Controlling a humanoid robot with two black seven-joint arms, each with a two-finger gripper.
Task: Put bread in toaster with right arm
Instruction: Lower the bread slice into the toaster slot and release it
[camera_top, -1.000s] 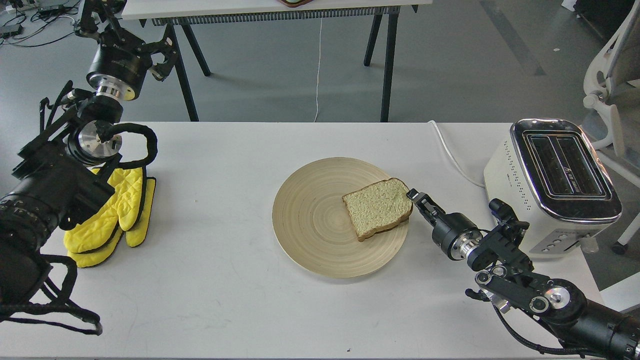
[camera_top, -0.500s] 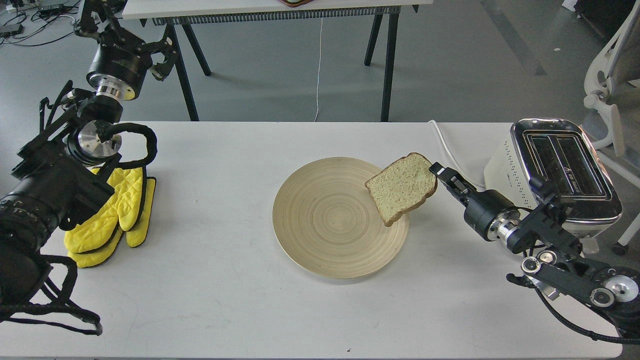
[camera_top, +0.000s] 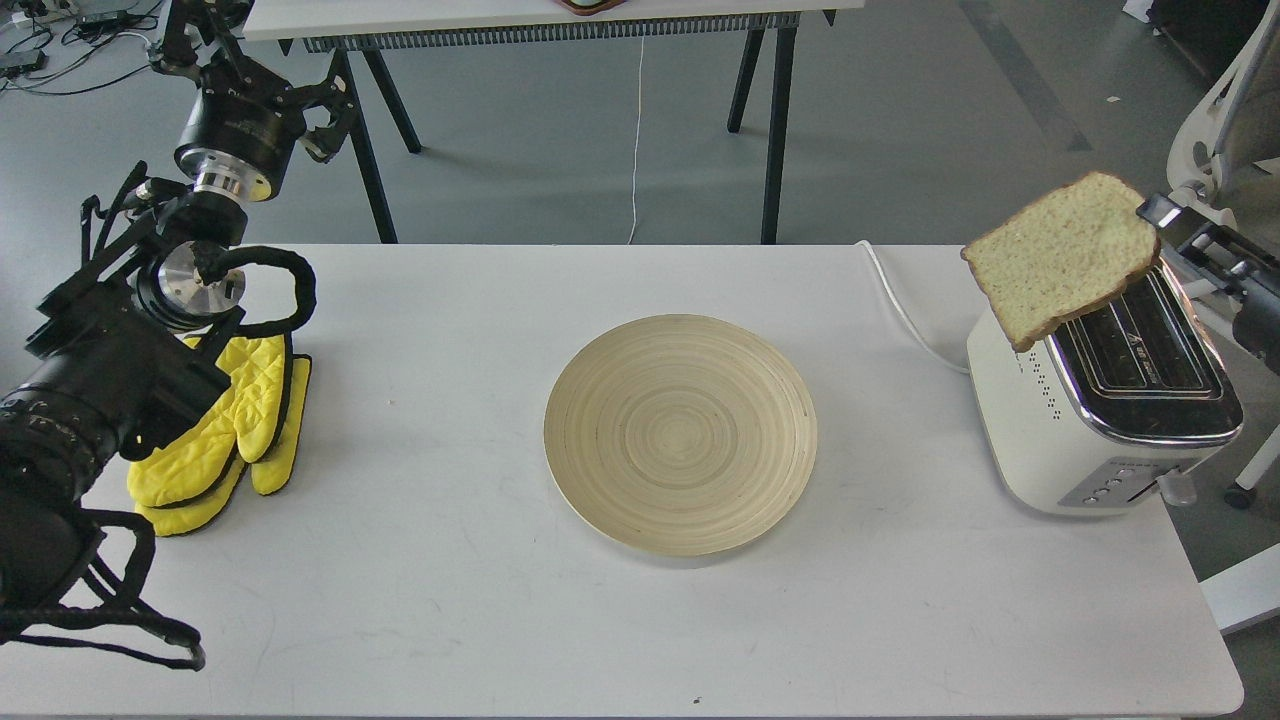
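While the bread (camera_top: 1065, 255) is clear of the wooden plate (camera_top: 680, 432) and held in the air, the insertion step is not yet done. Head view: the slice hangs tilted, face toward the camera, over the far left corner of the toaster (camera_top: 1100, 385), its lower edge overlapping the chrome top in the picture; whether it touches the metal cannot be told. The right tool (camera_top: 1160, 215) pinches the slice at its upper right crust edge, and most of the right arm (camera_top: 1235, 275) lies outside the frame. Both slots show empty and dark. Judged from this, the pick-up is complete and the carry is still under way; what remains is to turn the slice edge-down, line it up with one slot, lower it and let go. The slice is not yet aligned with either slot, so some reorientation appears necessary. The plate is bare and stands well apart from the toaster on the worktop (camera_top: 450, 600). A white cord (camera_top: 905, 310) runs from the toaster's far side across the worktop and off its back edge, outside the likely path. Yellow oven mitts (camera_top: 225, 435) lie at the left, beside the left arm, whose left tool (camera_top: 245, 60) is raised beyond the worktop; its jaws are open and empty. Nothing visible blocks the slots.
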